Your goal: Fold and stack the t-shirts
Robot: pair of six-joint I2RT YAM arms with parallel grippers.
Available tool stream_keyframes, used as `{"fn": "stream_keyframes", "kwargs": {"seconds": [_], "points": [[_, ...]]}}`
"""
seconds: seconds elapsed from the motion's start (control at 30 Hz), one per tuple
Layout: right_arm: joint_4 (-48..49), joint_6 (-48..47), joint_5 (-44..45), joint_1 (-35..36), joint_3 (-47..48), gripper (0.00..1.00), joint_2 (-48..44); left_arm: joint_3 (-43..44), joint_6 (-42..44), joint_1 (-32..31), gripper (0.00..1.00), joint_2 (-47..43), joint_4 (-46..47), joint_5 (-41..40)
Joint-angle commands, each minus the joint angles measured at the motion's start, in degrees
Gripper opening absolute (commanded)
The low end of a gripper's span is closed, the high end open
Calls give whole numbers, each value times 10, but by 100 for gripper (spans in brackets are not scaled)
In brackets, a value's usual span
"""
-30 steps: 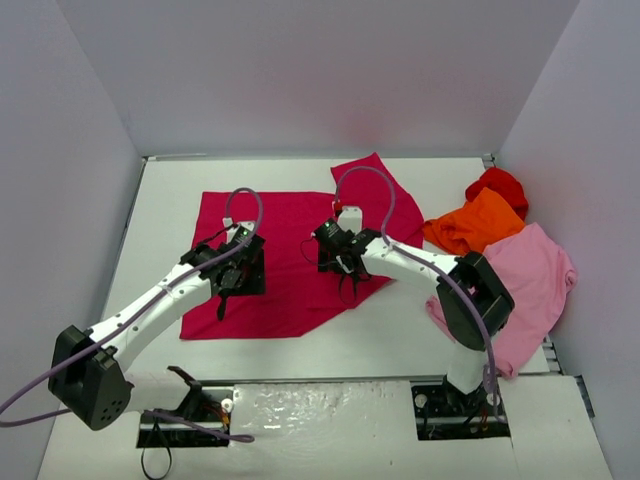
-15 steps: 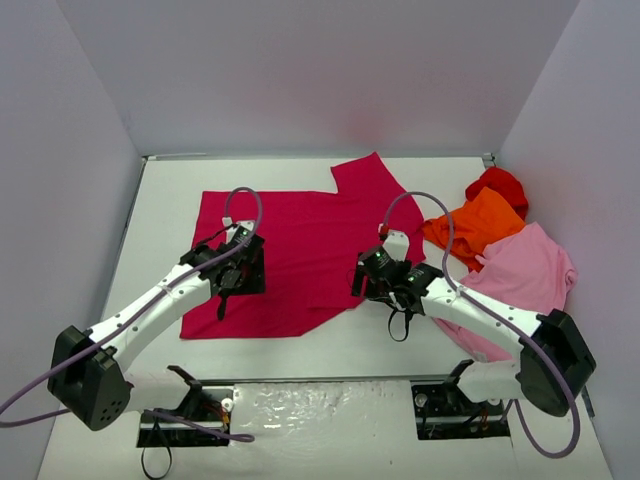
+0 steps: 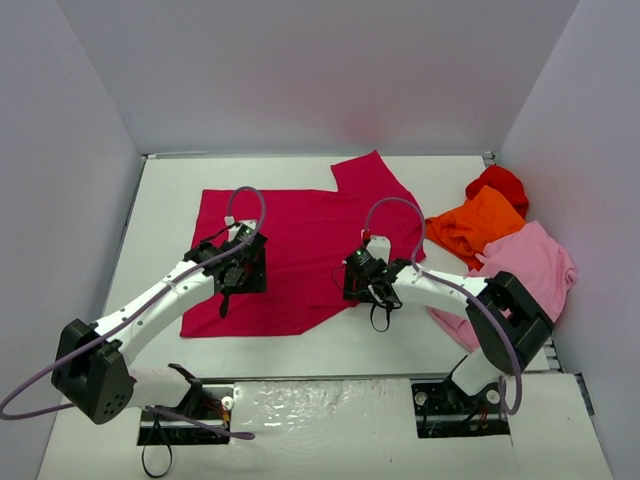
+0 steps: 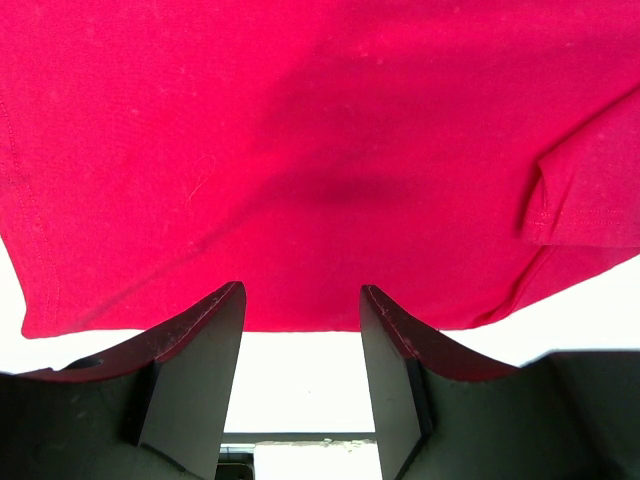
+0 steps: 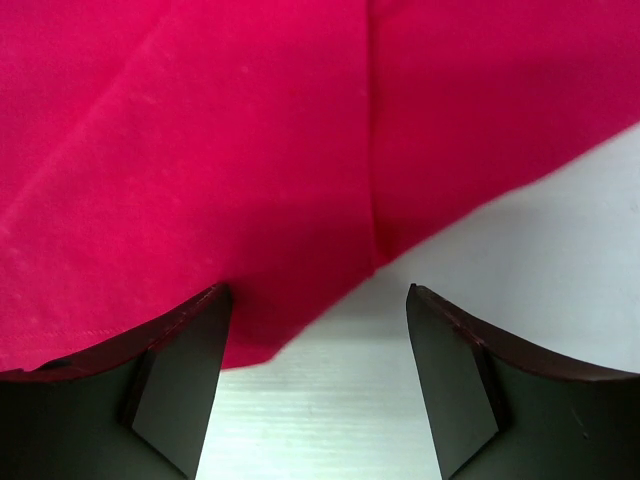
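- Where the two arms reached out from the near edge of the white surface (image 3: 170,200), both grippers hung low over one raspberry-red soft cloth t-shirt (image 3: 300,235).
- The left gripper (image 4: 300,292) stood about half open with nothing between its fingers; it was over the shirt's left part, with the cloth's edge and bare surface showing below it.
- The right gripper (image 5: 318,292) stood wide open and also held nothing, poised over the shirt's near right edge, where one layer of cloth lay folded over another.
- The raspberry-red shirt lay spread mostly flat in the middle of the surface, one sleeve pointing toward the back wall.
- To the right, apart from it, a pale pink t-shirt (image 3: 535,270) lay crumpled nearest.
- An orange t-shirt (image 3: 475,225) sat bunched just behind the pink one, touching it.
- A bright red t-shirt (image 3: 500,183) lay farthest back, against the orange one.
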Motion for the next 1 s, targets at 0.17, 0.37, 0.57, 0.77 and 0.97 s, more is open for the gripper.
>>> {"fn": "stream_keyframes", "kwargs": {"seconds": [0.17, 0.37, 0.57, 0.77, 0.97], "points": [[34, -28, -5, -15, 60, 57, 38, 15, 3, -2, 47, -7, 5, -11], [32, -21, -23, -15, 65, 30, 27, 14, 5, -2, 47, -7, 3, -13], [20, -12, -26, -15, 51, 0, -2, 16, 5, -2, 47, -2, 5, -12], [-6, -8, -28, -12, 46, 4, -41, 21, 5, -2, 47, 5, 8, -12], [-32, -10, -30, -13, 31, 16, -76, 24, 5, -2, 47, 11, 12, -7]]}}
